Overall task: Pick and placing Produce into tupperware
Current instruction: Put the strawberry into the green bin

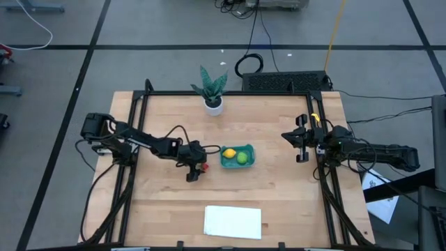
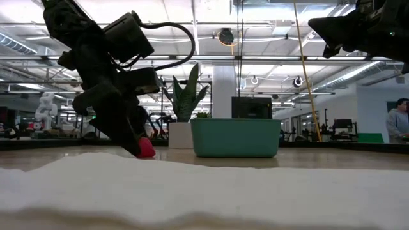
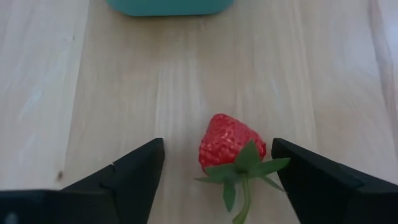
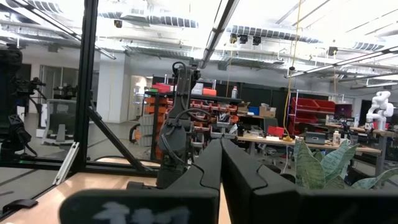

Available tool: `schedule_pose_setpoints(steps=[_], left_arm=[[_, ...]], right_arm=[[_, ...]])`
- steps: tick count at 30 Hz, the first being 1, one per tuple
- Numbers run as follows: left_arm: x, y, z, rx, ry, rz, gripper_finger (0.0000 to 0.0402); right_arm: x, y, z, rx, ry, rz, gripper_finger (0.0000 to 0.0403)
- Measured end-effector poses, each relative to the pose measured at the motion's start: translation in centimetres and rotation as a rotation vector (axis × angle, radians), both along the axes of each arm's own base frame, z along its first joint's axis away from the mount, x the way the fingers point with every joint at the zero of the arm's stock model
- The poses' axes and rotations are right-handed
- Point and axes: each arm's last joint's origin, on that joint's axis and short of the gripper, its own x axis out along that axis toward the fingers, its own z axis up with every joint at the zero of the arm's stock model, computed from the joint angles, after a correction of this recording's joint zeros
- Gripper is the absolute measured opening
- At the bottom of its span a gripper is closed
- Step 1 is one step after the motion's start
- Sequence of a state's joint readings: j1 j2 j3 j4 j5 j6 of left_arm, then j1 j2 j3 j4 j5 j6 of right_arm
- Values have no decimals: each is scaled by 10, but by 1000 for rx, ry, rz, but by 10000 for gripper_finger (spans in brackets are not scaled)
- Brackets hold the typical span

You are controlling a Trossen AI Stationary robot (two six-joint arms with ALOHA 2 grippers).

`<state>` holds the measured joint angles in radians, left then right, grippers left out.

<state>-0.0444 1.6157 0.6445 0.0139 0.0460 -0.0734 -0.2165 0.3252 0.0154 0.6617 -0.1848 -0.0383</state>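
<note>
From my remote station I found the strawberry (image 3: 231, 141) lying on the wooden table (image 1: 279, 195) between the two fingers of the left gripper (image 3: 214, 171). The fruit sat nearer one finger than the other, with a clear gap of bare wood on its far side. Its leafy stem pointed back toward the wrist. The jaws stood wide apart and neither finger (image 3: 134, 171) appeared to press on the fruit, so nothing was gripped.

In the high view the left gripper (image 1: 195, 169) was positioned just beside the tupperware (image 1: 237, 156), with the strawberry (image 1: 203, 167) showing as a red spot at its tip. The lemon (image 1: 228, 153) and the lime-green ball (image 1: 242, 157) lay side by side inside the teal container.

The left arm reached from its mount at the table's left edge toward the centre, with its wrist angled steeply downward. In the low view the fingertips came down to the table surface at the strawberry (image 2: 146, 148), with the tupperware (image 2: 235, 137) close by.

The right gripper (image 1: 302, 147) was held at the table's right edge, well apart from the container. Its fingers (image 4: 202, 180) were pressed fully together and held nothing.
</note>
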Motion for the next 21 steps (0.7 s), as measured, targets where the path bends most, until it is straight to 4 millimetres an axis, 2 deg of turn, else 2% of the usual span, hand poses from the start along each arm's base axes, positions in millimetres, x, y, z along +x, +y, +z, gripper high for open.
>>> schedule_pose_setpoints(steps=[15,18,21], left_arm=[[0,0,0,37,-2,-33,141],[0,0,0,43,-4,-50,126],[0,0,0,44,-4,-53,132]], right_arm=[[0,0,0,0,0,0,0],[0,0,0,0,0,0,0],[0,0,0,0,0,0,0]])
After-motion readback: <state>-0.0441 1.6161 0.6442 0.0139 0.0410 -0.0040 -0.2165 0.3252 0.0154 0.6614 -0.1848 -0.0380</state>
